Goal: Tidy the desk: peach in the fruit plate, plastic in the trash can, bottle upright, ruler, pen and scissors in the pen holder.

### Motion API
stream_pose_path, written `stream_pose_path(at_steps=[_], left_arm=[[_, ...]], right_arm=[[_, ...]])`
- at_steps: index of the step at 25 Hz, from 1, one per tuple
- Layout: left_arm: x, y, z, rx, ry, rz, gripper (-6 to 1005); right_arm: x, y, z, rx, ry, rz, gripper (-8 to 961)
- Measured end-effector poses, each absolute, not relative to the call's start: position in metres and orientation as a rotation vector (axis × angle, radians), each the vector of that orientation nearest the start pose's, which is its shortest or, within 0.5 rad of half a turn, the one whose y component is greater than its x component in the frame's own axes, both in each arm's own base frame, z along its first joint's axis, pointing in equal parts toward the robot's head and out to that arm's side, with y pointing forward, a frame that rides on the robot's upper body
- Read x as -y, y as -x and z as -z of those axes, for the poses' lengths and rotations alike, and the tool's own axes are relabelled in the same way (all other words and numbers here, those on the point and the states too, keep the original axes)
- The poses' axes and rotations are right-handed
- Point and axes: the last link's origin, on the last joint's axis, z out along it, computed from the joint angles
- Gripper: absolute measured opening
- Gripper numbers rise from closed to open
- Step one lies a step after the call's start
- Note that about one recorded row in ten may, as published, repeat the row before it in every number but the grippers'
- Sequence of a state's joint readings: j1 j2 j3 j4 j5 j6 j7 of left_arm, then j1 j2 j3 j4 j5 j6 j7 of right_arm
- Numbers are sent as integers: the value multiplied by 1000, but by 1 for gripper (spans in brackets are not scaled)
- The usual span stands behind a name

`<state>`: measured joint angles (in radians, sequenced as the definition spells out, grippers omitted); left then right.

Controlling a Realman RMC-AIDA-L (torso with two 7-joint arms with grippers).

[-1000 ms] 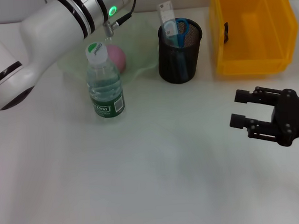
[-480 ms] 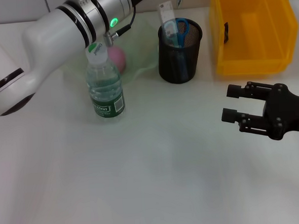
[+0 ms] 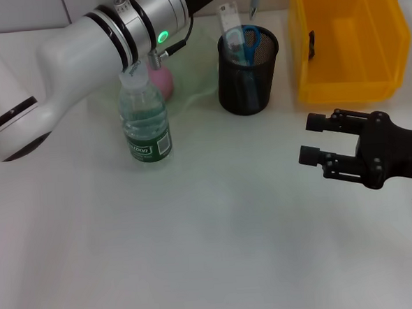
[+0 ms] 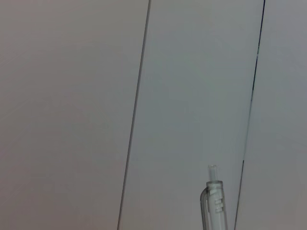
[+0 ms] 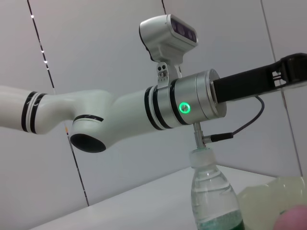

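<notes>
My left gripper (image 5: 292, 72) holds the clear plastic pen (image 3: 254, 2) tip-down above the black mesh pen holder (image 3: 248, 71), which contains ruler and blue-handled scissors (image 3: 246, 40). My right gripper (image 3: 315, 139) hovers over the white desk (image 3: 197, 239), fingers apart, empty.

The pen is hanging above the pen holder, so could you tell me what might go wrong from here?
The pen hangs above the far rim of the pen holder, so it could drop outside. The scissors and ruler already crowd the holder and may block it. The left arm passes close over the bottle and could tip it.
</notes>
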<state>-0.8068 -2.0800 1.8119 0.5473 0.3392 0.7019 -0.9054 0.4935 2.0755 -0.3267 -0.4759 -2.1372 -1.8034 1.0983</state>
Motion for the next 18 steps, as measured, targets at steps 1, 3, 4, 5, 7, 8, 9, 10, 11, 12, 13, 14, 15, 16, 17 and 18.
stream_pose_path(at_steps=[1, 3, 4, 5, 7, 8, 9, 10, 11, 12, 13, 14, 15, 16, 17, 18], left_arm=[[-431, 99, 72, 476, 2284, 1013, 156], [-431, 99, 72, 478, 2285, 1011, 156], [-431, 100, 73, 486, 2284, 1002, 157], [-432, 102, 73, 504, 2279, 995, 157], [-432, 104, 73, 513, 2274, 993, 157], [-433, 107, 71, 544, 2255, 996, 158], [-433, 107, 71, 544, 2255, 996, 158], [-434, 109, 70, 564, 2240, 1002, 158], [-434, 109, 70, 564, 2240, 1002, 178], [-434, 109, 70, 564, 2240, 1002, 197], [-434, 114, 68, 594, 2214, 1015, 217], [-434, 114, 68, 594, 2214, 1015, 237], [-433, 115, 69, 594, 2216, 1017, 256], [-433, 115, 69, 594, 2216, 1017, 276], [-432, 115, 69, 592, 2219, 1017, 296], [-432, 115, 69, 592, 2219, 1017, 316]], right_arm=[[-283, -279, -2, -519, 2652, -1030, 642], [-284, -278, -2, -518, 2653, -1033, 642], [-284, -278, -2, -518, 2654, -1034, 642], [-284, -277, -2, -517, 2654, -1034, 642], [-284, -277, -2, -516, 2656, -1038, 643], [-284, -277, -2, -515, 2657, -1039, 643], [-283, -277, -2, -514, 2657, -1041, 643], [-283, -277, -2, -514, 2657, -1041, 643], [-283, -277, -2, -514, 2658, -1042, 643], [-283, -277, -2, -513, 2658, -1042, 643], [-283, -276, -2, -512, 2659, -1042, 643], [-283, -276, -2, -511, 2661, -1042, 643], [-283, -276, -1, -510, 2664, -1041, 643], [-283, -276, -1, -509, 2668, -1041, 643], [-283, -275, -1, -509, 2671, -1041, 643], [-283, -275, 0, -509, 2672, -1042, 643]])
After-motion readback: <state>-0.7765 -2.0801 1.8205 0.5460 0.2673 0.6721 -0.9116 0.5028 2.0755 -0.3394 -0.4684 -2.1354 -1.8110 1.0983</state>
